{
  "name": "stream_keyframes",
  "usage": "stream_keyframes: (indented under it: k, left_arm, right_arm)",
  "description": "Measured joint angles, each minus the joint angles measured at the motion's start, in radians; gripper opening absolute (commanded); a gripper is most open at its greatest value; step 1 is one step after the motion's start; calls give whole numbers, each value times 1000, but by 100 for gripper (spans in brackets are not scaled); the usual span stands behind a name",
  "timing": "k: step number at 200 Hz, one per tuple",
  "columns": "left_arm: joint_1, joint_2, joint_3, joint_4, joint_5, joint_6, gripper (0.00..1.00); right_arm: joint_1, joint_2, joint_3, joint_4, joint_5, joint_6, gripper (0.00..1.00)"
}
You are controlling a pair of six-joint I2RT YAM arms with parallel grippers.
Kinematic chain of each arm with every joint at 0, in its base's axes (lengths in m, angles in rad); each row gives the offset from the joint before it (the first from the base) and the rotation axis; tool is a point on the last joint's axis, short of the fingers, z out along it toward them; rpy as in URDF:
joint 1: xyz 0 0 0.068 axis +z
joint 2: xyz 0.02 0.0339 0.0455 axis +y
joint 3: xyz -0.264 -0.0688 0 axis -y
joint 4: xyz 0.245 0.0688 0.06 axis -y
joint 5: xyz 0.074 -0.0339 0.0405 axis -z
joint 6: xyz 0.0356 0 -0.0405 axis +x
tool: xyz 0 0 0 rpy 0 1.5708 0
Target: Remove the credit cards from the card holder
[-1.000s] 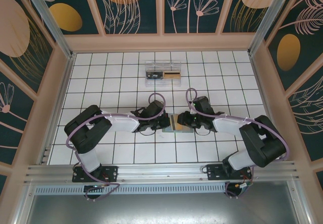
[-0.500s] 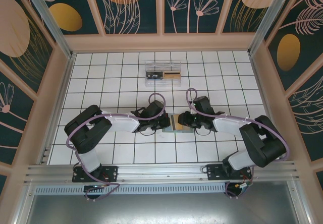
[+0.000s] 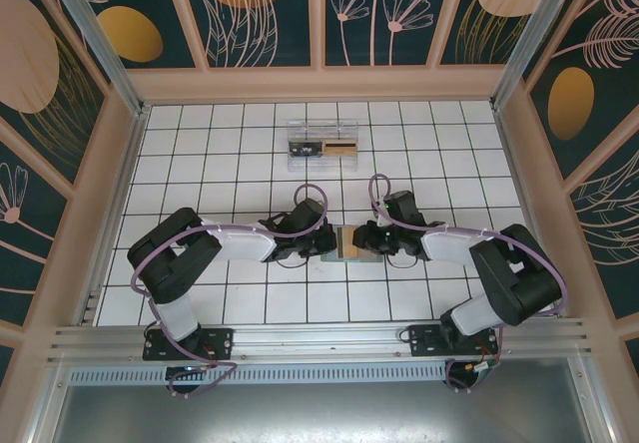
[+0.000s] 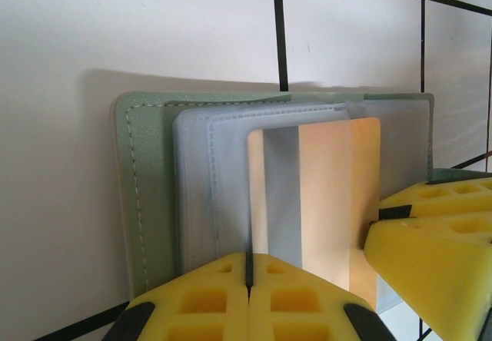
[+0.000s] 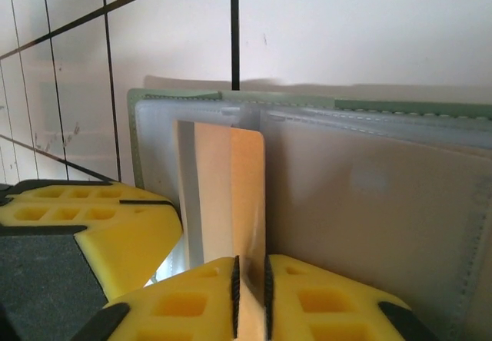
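Card holder (image 3: pixel 351 244) lies open on the worktop (image 3: pixel 250 164) between the arms. Left claw (image 4: pixel 248 279), fully closed, appears to pin it (an anchor, presumably). Right claw (image 5: pixel 250 279) pinches the protruding tan credit card (image 5: pixel 227 195) for extraction.

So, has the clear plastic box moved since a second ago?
No. The clear plastic box lies on the same tiles by the back wall.

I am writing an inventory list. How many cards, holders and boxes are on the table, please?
Cards: 3 (tan card in holder; gold card and black card in box)
Holders: 1
Boxes: 1
Total: 5
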Motion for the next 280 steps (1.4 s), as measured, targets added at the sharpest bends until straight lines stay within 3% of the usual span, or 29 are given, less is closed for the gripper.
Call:
stream_keyframes:
  k: [23,138,252,280]
  left_arm:
    - [0,0,0,0,0,0,0]
    - [-3,0,-2,1,-8,0,0]
    - [-3,-1,-3,4,-8,0,0]
    - [-3,-26,-23,2,-19,0,14]
  right_arm:
    - [-11,1,-8,14,-15,9,0]
    - [-105,-51,-116,111,-80,43,0]
    - [-264,-386,-180,-100,-71,-6,0]
    - [-278,-504,-171,-189,-50,-30,0]
